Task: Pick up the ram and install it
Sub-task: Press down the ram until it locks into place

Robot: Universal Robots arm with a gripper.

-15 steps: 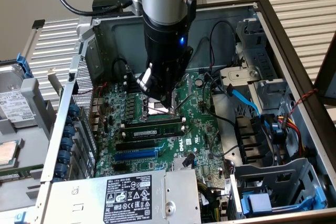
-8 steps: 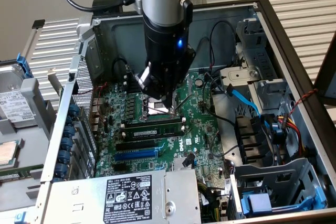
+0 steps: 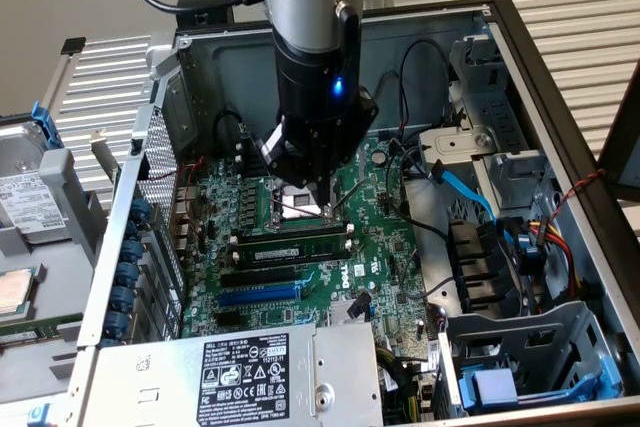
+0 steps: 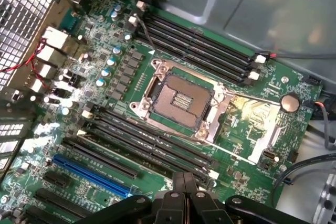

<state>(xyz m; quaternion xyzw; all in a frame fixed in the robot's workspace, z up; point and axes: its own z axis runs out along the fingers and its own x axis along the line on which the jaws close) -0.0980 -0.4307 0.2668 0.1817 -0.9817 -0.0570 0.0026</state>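
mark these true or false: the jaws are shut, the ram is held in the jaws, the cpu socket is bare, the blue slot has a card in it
1. The jaws are shut. True.
2. The ram is held in the jaws. False: it stands on edge in a black slot near the cpu socket, and the jaws hold nothing.
3. The cpu socket is bare. True: no chip or cooler sits on it.
4. The blue slot has a card in it. False: it is empty.
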